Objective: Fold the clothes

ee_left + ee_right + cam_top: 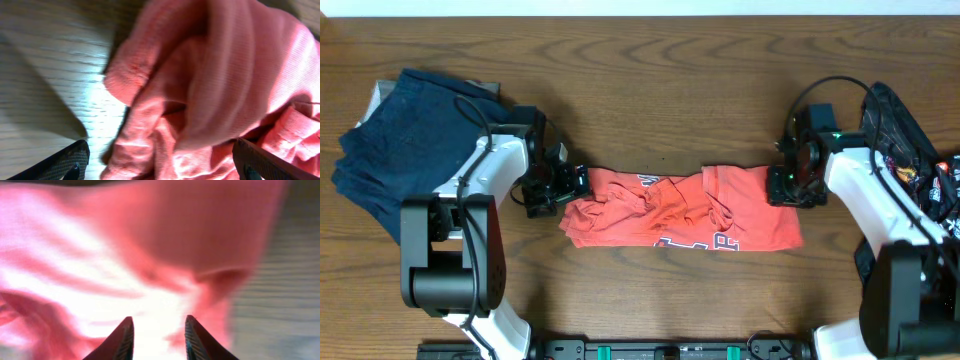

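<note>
The coral-red T-shirt (680,212) of the clothes lies crumpled in a strip across the table's middle, with its white lettering along the front edge. My left gripper (568,186) sits at the shirt's left end. In the left wrist view its fingers (60,162) stand wide apart, and folds of the shirt (210,80) bunch between and beyond them, ungripped; that gripper (160,167) is open. My right gripper (782,184) is at the shirt's right end. In the right wrist view this gripper (159,335) shows a gap over blurred red cloth (150,245), with nothing pinched.
A pile of navy-blue garments (405,140) lies at the back left, behind the left arm. A black shiny patterned garment (905,125) lies at the right edge behind the right arm. Bare wood (660,80) shows behind and in front of the shirt.
</note>
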Action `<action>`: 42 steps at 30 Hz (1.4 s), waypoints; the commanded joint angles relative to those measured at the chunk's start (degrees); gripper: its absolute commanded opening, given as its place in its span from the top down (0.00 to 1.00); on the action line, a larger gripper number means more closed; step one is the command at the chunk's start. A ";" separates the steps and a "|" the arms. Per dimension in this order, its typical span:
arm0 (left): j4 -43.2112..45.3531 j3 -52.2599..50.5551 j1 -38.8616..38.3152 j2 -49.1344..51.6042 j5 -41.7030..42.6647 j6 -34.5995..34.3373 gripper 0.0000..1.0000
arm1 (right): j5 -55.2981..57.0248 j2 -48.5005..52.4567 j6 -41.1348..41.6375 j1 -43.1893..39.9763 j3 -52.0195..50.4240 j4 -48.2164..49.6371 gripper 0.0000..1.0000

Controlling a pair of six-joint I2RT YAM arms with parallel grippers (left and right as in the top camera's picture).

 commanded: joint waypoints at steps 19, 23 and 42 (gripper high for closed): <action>1.86 -0.76 -1.33 -1.29 1.18 0.13 0.07 | 3.67 -2.01 5.31 21.35 -11.26 9.22 0.99; 1.86 -0.76 -1.33 -1.29 1.16 0.13 0.07 | -4.04 -3.13 0.92 21.62 -10.97 8.59 0.99; 2.19 -0.76 -1.33 -1.29 1.14 0.13 0.07 | -10.38 -3.96 -6.51 22.53 -11.10 5.57 0.65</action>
